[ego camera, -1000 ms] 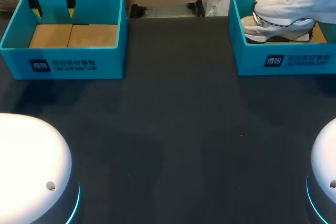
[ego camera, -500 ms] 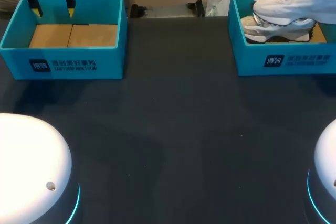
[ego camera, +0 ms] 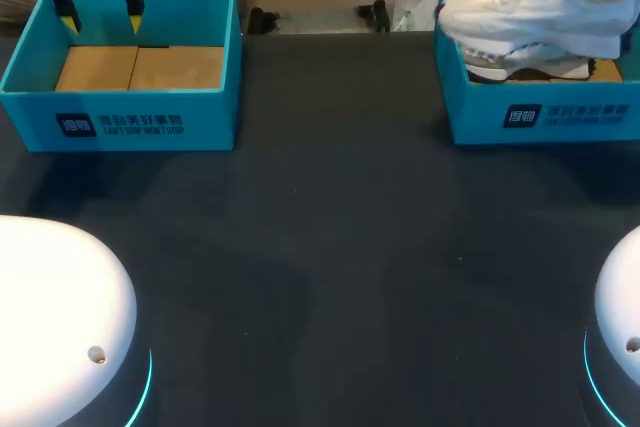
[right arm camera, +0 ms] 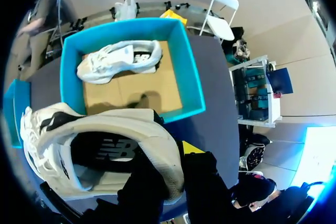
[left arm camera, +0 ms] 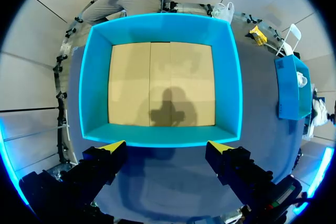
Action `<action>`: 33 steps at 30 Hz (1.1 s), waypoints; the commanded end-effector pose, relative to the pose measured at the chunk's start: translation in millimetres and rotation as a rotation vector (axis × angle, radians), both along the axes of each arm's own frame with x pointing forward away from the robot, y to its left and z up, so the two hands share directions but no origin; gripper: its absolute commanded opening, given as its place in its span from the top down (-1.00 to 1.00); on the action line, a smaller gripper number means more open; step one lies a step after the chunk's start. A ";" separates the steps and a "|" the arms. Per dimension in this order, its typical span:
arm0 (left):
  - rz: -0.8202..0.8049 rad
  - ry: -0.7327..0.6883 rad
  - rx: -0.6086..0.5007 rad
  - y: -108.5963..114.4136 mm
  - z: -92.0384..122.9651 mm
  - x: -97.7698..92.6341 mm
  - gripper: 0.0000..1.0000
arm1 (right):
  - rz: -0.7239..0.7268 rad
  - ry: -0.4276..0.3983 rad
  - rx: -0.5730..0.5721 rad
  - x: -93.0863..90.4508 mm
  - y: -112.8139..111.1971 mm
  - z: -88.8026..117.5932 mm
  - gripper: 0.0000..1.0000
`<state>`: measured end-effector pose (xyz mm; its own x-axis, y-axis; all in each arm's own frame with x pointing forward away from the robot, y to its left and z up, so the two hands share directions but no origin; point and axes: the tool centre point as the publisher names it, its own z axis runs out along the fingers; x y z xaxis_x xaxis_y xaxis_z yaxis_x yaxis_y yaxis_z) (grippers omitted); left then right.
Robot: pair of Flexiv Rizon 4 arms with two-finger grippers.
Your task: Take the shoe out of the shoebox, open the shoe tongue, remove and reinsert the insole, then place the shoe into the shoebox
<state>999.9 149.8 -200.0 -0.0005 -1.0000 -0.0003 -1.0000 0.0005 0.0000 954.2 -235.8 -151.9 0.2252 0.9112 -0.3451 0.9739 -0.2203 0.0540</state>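
A white sneaker (ego camera: 530, 9) hangs above the right teal shoebox (ego camera: 540, 115), held by its heel at the view's right edge. In the right wrist view my right gripper (right arm camera: 176, 167) is shut on the heel wall of this sneaker (right arm camera: 94, 140), one finger inside, one outside. A second white sneaker (ego camera: 527, 67) lies on its side in that box (right arm camera: 190, 80), seen also from the wrist (right arm camera: 118, 60). My left gripper (ego camera: 101, 21) hovers open over the near side of the left shoebox (ego camera: 120, 107). In the left wrist view this gripper (left arm camera: 167, 148) holds nothing over the empty box (left arm camera: 157, 136).
The two shoeboxes stand at the table's back corners with dark tabletop (ego camera: 330, 227) between and in front of them. My arms' white bases (ego camera: 60, 297) (ego camera: 620, 312) fill the front corners.
The held sneaker has risen out of the right box and swung left, its toe now past the box's left wall. The left arm has stayed still.
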 end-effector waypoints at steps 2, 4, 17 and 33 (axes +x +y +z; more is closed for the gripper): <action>0.000 0.000 0.000 0.1 -0.1 0.1 -1.00 | 0.013 -0.055 -0.025 -36.8 35.7 2.6 1.00; 0.000 0.000 0.000 0.1 -0.1 0.1 -1.00 | 0.016 -0.059 -0.026 -44.8 46.8 3.0 1.00; 0.000 0.000 0.000 0.1 -0.1 0.1 -1.00 | 0.074 -0.036 -0.065 -110.8 125.6 1.9 1.00; 0.000 0.000 0.000 0.1 -0.1 0.1 -1.00 | 0.097 -0.054 -0.038 -198.1 205.4 0.3 1.00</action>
